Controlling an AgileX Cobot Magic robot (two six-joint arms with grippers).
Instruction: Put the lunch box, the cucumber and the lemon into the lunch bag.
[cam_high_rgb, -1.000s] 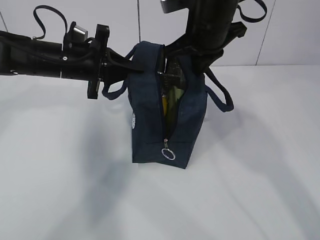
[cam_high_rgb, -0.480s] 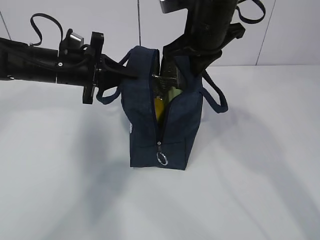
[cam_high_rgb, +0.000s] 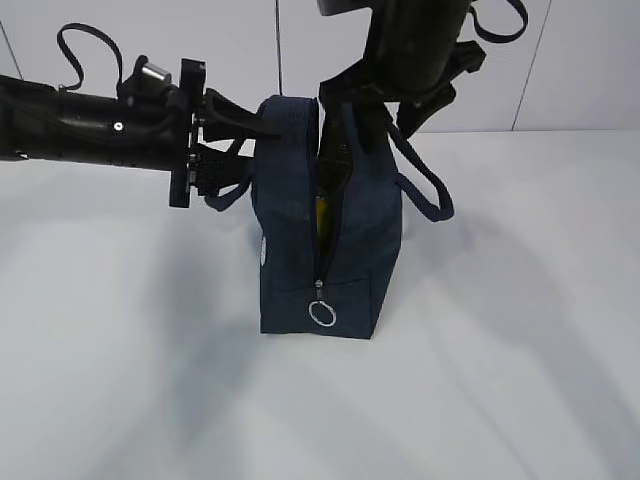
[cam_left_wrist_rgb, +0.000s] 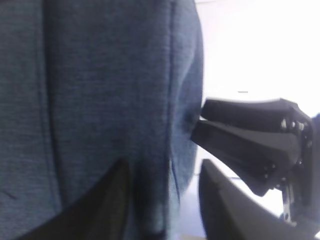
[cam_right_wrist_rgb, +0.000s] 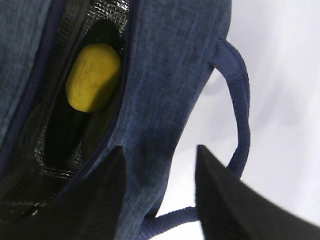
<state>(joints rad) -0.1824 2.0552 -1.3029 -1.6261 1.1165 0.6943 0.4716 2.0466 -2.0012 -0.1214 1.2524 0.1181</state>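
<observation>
Standing upright in the middle of the exterior view, the lunch bag (cam_high_rgb: 325, 230) is resting on the white bench (cam_high_rgb: 500, 380), its zipper running up the narrow face toward the camera and the ring pull (cam_high_rgb: 321, 313) hanging low on that face. The zipper is gaping above the pull, and a sliver of the yellow lemon (cam_high_rgb: 321, 212) is showing through the slit.

The left gripper (cam_high_rgb: 240, 140) is reaching in from the upper left of the exterior view, level with the bag's top left edge. In the left wrist view its fingers (cam_left_wrist_rgb: 102, 200) are standing apart along the bottom edge, with the bag's navy fabric filling the space between and above them; whether they are touching the fabric cannot be told. The other arm's black gripper is showing at the right of that same view.

The right gripper (cam_high_rgb: 375, 110) is coming down from the top centre of the exterior view, at the bag's top right edge. In the right wrist view its fingers (cam_right_wrist_rgb: 107, 200) are spread, straddling the bag's side wall, with one loop handle (cam_right_wrist_rgb: 237, 95) curving at the right.

In that view the lemon is lying inside the bag against the silvery lining (cam_right_wrist_rgb: 105, 10), with the dark green cucumber (cam_right_wrist_rgb: 70, 135) just under it. The lunch box is not visible.
</observation>
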